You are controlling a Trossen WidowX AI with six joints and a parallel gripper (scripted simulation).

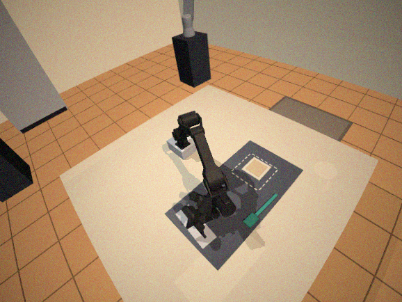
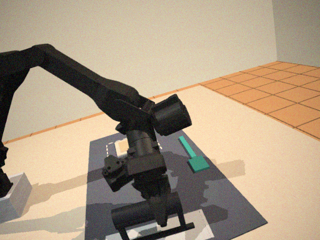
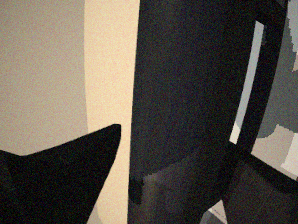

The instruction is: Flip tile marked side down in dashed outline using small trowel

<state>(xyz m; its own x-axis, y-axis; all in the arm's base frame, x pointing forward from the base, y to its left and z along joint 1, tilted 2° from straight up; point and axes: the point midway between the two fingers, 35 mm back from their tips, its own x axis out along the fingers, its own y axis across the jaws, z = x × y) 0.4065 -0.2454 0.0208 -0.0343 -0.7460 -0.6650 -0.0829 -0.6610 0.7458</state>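
The tan tile (image 1: pixel 256 168) (image 2: pixel 120 146) lies flat inside the dashed outline (image 1: pixel 241 162) (image 2: pixel 107 150) at the far end of the dark grey mat (image 1: pixel 222 257) (image 2: pixel 235 204), plain side up. The trowel, a white blade (image 1: pixel 205 238) (image 2: pixel 199 221) with a dark cylindrical handle (image 2: pixel 138 213) (image 3: pixel 186 96), rests on the mat's near end. My gripper (image 1: pixel 198 223) (image 2: pixel 160 204) is low over it, open, with its fingers spread on either side of the handle. In the wrist view the handle fills the middle between the two dark fingers.
A teal paddle-shaped tool (image 1: pixel 261 209) (image 2: pixel 194 157) lies on the mat's right edge. The arm's white base block (image 1: pixel 181 147) (image 2: pixel 14 193) stands on the beige table top. A dark pedestal (image 1: pixel 191 59) and a grey cabinet (image 1: pixel 24 87) stand on the tiled floor beyond.
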